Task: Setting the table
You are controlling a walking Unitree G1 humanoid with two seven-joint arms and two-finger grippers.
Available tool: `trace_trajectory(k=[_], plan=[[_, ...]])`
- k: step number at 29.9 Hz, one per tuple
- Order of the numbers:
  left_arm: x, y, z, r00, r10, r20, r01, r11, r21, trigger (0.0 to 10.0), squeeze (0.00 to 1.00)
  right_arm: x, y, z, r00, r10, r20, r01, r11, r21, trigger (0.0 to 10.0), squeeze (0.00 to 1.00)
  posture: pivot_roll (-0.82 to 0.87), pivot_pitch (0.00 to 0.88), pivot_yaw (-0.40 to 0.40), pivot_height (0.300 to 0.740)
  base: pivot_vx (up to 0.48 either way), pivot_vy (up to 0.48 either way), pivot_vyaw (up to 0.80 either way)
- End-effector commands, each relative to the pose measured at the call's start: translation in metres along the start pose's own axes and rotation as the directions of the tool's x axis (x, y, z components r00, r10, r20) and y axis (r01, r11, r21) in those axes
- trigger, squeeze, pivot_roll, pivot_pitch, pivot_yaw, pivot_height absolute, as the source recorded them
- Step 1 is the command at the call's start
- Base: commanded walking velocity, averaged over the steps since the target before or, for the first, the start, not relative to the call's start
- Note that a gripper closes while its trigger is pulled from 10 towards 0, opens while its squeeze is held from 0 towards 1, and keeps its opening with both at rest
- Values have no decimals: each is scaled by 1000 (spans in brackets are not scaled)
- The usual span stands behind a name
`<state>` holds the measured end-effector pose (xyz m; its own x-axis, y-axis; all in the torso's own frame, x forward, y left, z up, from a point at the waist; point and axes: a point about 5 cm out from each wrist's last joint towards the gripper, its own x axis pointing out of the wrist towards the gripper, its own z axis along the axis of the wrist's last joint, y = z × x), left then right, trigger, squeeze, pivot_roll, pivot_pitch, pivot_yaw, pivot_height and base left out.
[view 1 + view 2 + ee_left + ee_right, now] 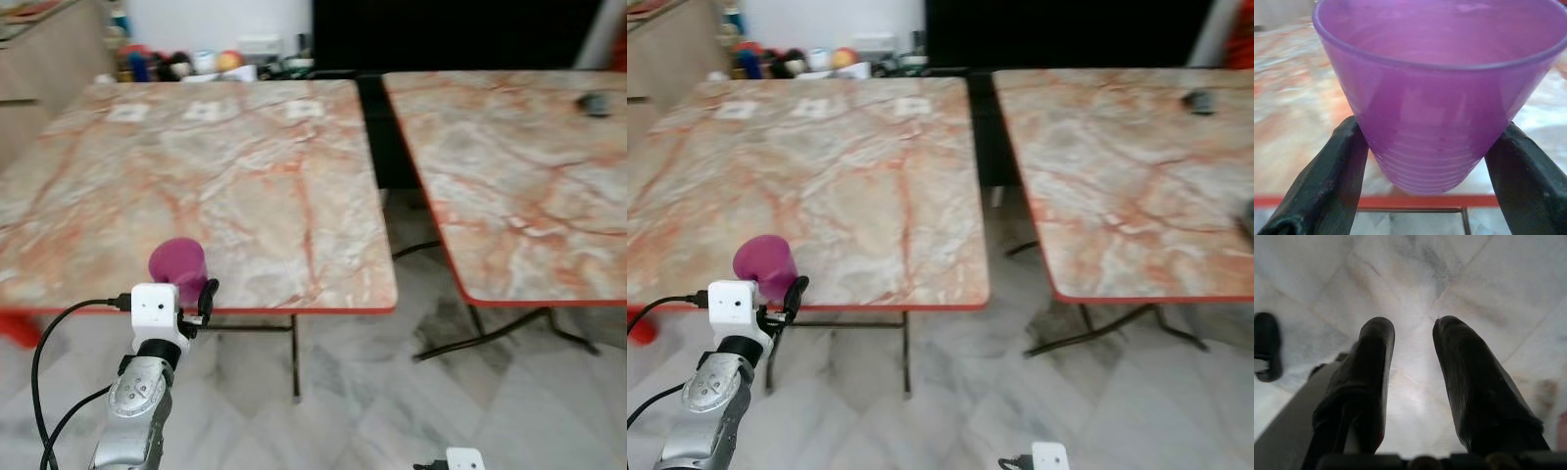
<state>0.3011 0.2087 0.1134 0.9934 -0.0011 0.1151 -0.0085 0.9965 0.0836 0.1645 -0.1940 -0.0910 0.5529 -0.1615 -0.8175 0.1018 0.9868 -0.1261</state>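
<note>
A purple plastic cup (177, 264) is held upright, mouth up, above the front edge of the left marble-patterned table (255, 166). My left gripper (192, 292) is shut on it, with a black finger (1337, 181) pressed against each side of the cup's ribbed lower part (1435, 156). Whether the cup's base rests on the tabletop or hangs just above it I cannot tell. My right arm hangs idle low at my side, its gripper (1413, 328) open over the floor with nothing between the fingers.
A second matching table (519, 166) stands to the right across a narrow gap, with a small dark object (593, 102) at its far end. Three white cards (204, 111) lie along the left table's far side. Clutter (176, 64) lines the back wall; the floor (372, 401) is marble tile.
</note>
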Motion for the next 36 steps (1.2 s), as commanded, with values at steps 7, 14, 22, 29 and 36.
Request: trace_trajectory(k=[7,14,22,29,36], plan=[[-2,2,-1,1000,2,-22,-1,999,38,10000,0,0,2,-3,1000,6,-10,-6,1000,20,10000,0,37,118,-38,740,0,0,0],[-3,1,-1,1000,-1,-24,2,999,48,10000,0,0,3,-2,1000,7,-6,-6,1000,22,10000,0,38,118,-39,740,0,-284,0],[-3,4,0,1000,7,-26,-6,999,54,10000,0,0,5,0,1000,9,-6,-9,1000,19,10000,0,38,119,-39,740,0,-353,0],[-3,5,0,1000,10,-24,-8,998,55,10000,0,0,7,1,1000,11,-2,-11,1000,19,10000,0,38,118,-39,740,0,-375,0],[-4,6,0,1000,12,-25,-11,998,58,10000,0,0,6,2,1000,9,1,-9,1000,18,10000,0,39,116,-38,740,0,-380,0]])
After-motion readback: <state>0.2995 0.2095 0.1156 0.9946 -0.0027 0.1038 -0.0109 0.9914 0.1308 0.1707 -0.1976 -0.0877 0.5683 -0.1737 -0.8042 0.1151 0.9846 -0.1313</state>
